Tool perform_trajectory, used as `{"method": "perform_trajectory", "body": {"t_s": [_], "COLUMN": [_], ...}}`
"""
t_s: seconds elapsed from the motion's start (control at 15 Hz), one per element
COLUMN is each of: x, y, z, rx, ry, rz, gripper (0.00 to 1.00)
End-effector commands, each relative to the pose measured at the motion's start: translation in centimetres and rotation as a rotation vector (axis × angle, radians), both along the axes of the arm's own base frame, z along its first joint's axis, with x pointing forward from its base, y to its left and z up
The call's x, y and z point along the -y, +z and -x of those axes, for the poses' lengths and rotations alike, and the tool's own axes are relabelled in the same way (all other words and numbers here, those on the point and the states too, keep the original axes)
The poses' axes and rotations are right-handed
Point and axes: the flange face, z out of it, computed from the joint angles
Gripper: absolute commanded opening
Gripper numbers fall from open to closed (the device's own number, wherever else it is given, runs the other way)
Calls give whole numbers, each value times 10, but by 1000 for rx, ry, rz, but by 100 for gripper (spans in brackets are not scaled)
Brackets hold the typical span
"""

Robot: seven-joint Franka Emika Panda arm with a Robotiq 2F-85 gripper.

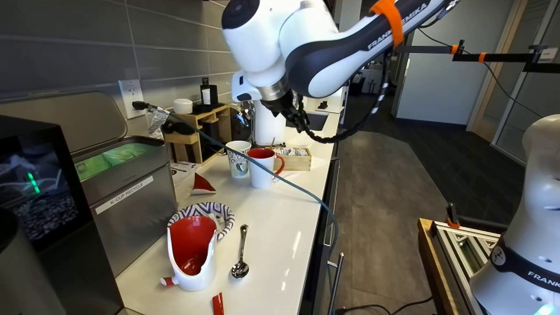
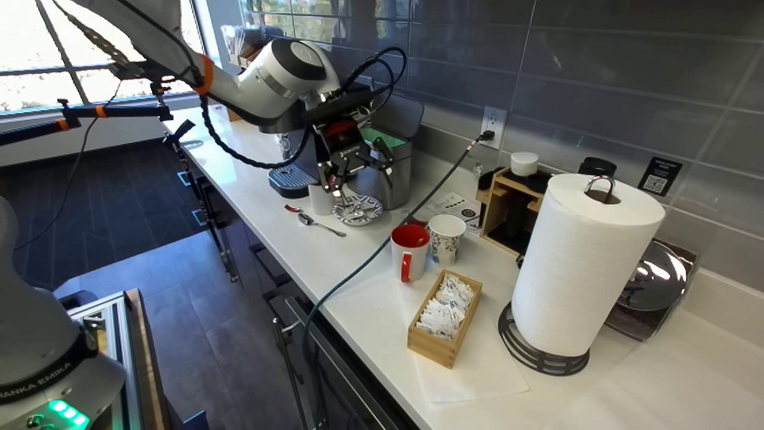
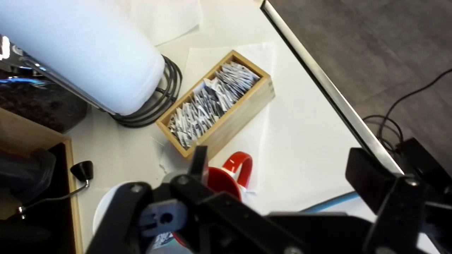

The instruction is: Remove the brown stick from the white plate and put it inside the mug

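The mug [image 1: 261, 175] is white outside with a red inside and a red handle, upright on the counter; it also stands in an exterior view [image 2: 409, 263]. In the wrist view the left finger partly covers the mug [image 3: 222, 181]. A thin brown stick [image 1: 273, 141] shows just above the mug's rim; whether it sits in the mug is hard to tell. The white plate [image 1: 228, 213] has a blue zigzag rim and holds whitish pieces; it also shows in an exterior view [image 2: 375, 207]. My gripper [image 3: 284, 173] is open and empty, above the counter.
A broken white mug [image 1: 192, 247] stands by the plate, with red shards [image 1: 218, 304] and a spoon [image 1: 240, 264] nearby. A paper cup [image 2: 446, 239] touches or nearly touches the mug. A packet box [image 2: 444, 319], a paper towel roll [image 2: 588, 263] and a cable [image 2: 352, 279] are close.
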Motion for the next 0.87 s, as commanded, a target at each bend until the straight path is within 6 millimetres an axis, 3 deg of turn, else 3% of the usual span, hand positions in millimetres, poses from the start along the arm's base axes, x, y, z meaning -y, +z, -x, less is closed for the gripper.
{"method": "perform_trajectory", "body": {"t_s": [0.0,0.27,0.47,0.53,0.8], "x": [17,44,58,55,61], "y": [11,16,21,20,25], "z": [70,115,136,117,130], "rx": [67,114,142,115,135], "ry": [-62,-198,-306,-276,-312], "rz": [-188,-371,-499,-412,-466], "gripper": [100,100,100,100,100]}}
